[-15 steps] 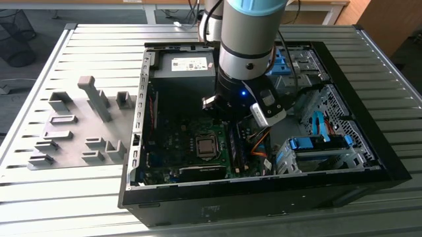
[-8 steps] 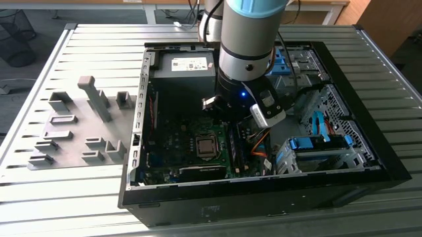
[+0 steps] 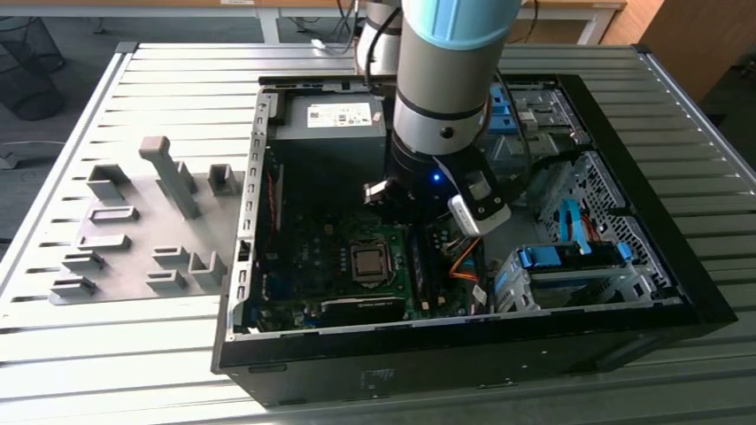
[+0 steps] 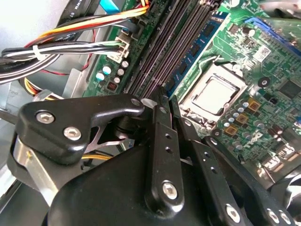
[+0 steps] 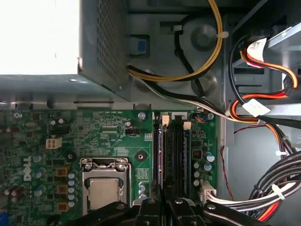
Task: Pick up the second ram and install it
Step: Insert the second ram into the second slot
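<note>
One black metal gripper (image 4: 164, 106) hangs directly over the motherboard's long dark memory slots (image 5: 171, 150); fingers look nearly together, aligned along the slots; whether the second ram sits between them cannot be told.

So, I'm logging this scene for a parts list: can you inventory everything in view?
Computer case: one, black, open, on the slatted table.
Slatted table: one, grey metal.
Holder blocks: several, grey, on the table at the exterior view's left of the case.
Motherboard: one, green, inside the case.
Processor: one, silver, in its socket.
Memory slots: a black row, beside the processor.
Power supply: one, grey, at the case's far end.
Cable bundles: several, mixed colours.
Drive latches: blue, at the exterior view's right.
Arm: one, silver and light blue.
Gripper: one, black, over the memory slots.
</note>
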Available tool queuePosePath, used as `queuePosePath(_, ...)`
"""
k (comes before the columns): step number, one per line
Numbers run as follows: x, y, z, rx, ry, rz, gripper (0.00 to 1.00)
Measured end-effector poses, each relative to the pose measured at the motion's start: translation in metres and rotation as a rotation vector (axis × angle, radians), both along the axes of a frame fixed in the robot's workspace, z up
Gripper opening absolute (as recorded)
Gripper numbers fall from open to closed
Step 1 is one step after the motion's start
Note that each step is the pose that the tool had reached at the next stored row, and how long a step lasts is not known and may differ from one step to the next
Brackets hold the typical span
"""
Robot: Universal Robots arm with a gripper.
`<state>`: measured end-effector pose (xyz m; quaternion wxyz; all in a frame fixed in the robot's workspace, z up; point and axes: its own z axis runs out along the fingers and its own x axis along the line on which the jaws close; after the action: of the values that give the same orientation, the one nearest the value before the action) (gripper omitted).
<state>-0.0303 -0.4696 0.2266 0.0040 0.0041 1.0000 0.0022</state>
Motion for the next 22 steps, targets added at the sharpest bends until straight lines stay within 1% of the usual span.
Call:
queuePosePath(6,0.0012,-0.0025,-0.0017,0.0037,-0.0001,0.0,0.14)
queuePosePath(13,0.0013,-0.0027,-0.0018,0.0035,0.0,0.0,0.14)
queuePosePath(17,0.0015,-0.0041,-0.0021,0.0036,0.0,0.0,0.14)
queuePosePath(22,0.0024,-0.0046,-0.0056,0.0036,0.0,-0.005,0.14)
